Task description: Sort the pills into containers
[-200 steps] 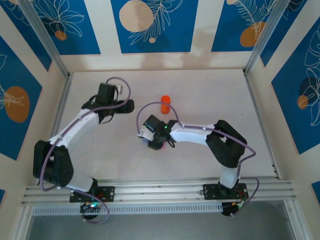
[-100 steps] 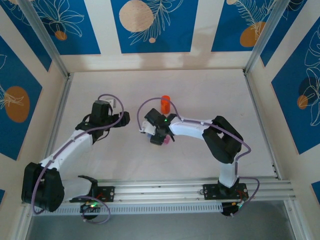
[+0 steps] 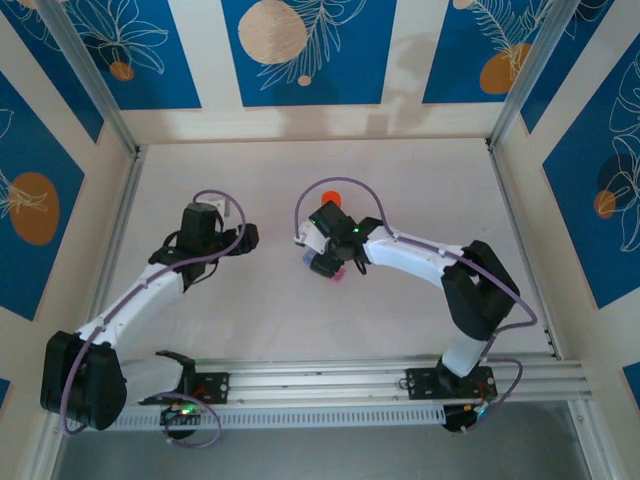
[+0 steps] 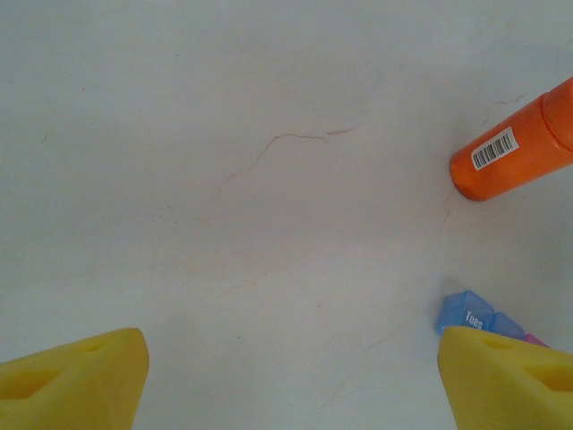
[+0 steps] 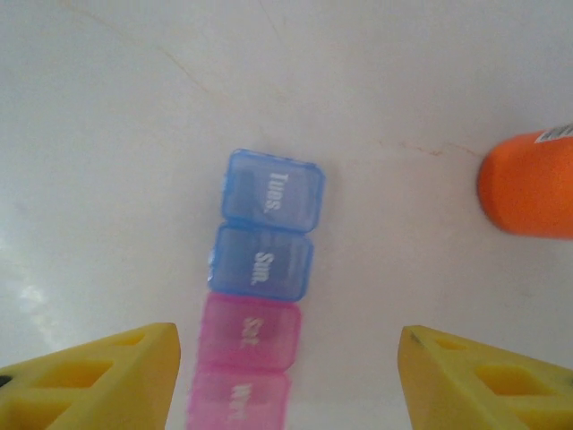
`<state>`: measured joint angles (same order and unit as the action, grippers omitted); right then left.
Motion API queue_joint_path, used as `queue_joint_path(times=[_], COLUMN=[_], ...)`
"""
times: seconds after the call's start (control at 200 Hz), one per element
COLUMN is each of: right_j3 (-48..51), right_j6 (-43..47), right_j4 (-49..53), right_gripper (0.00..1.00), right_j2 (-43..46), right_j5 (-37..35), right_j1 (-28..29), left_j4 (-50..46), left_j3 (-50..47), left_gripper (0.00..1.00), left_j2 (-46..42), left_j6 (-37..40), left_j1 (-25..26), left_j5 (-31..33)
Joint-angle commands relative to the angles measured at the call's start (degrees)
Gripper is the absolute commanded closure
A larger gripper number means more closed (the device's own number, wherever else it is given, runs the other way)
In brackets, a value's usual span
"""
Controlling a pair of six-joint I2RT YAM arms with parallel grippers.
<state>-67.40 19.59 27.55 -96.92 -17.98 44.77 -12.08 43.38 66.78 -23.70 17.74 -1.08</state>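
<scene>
**Operator:** Which tool is standing nearer the containers, and how are they lying?

**Arm:** My right gripper (image 5: 286, 381) is hanging directly over the organiser strip (image 5: 262, 269), which is lying flat on the table (image 4: 224, 179). In my right wrist view the strip's long axis is running from 12 o'clock to 6 o'clock. The blue boxes are sitting at the 12 o'clock end and the pink boxes at the 6 o'clock end. The pink end is lying between my fingers, nearer the left one. My jaws are standing apart and are gripping nothing.

**Operator:** And the left side?

**Arm:** My left gripper (image 4: 291, 385) is also standing spread and empty over bare table. From there the strip is lying at 4 o'clock, just beside my right-hand finger. The orange bottle (image 4: 515, 143) is lying at 2 o'clock. I am judging the right arm the better placed for any lid work.

**Operator:** What is differing from a second ago?

**Arm:** My right wrist is sitting further toward 12 o'clock on the table and is partly covering the bottle from above. Its jaws, closed then, are spreading. My left arm is drawn back toward 6 o'clock.
</scene>
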Motion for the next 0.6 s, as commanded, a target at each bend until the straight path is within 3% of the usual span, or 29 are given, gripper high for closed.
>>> queue_joint_path(times=[0.0,0.195,0.595], right_j3=[2.14,0.75,3.74], right_j6=[-3.70,-4.67,-8.20], right_j4=[3.68,6.53,5.50], right_gripper=[0.33,0.29,0.27], right_j2=[1.14,-2.83,-4.65], right_j5=[2.18,-2.95,-5.09], right_j1=[0.95,1.21,0.52], left_j4=[1.70,1.97,4.60], left_j3=[-0.92,-1.25,-4.11], left_gripper=[0.16,0.16,0.16], left_j2=[-1.17,-1.03,0.15], left_j6=[-1.14,-1.47,-2.99], left_j1=[-0.60,-0.59,-0.51], left_j5=[-1.11,-1.10,-2.78])
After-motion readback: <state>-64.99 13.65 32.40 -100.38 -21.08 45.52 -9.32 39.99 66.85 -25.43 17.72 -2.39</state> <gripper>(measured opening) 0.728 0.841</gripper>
